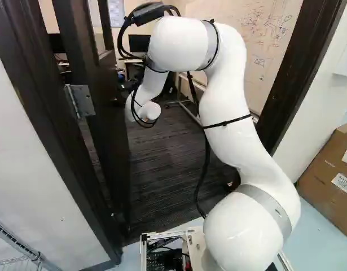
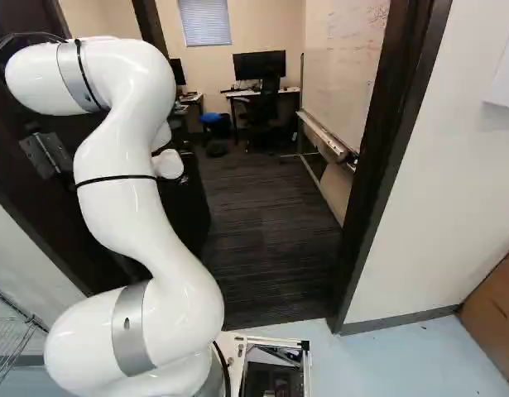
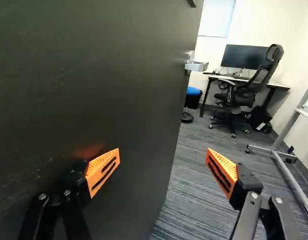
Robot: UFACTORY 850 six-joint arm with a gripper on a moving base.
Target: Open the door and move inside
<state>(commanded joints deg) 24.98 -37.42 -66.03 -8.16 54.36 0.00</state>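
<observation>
Beside one open door point(image 3: 93, 75), one pincer point(image 3: 163, 162) spread wide, two orange pads point(image 3: 103, 169), one wheeled chair point(image 3: 238, 96) beyond.

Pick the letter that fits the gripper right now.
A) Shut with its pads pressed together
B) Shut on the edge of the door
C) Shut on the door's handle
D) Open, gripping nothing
D: in the wrist view the gripper has its two orange pads wide apart, one in front of the dark door and the other in front of the striped carpet, with the handle farther ahead.
</observation>
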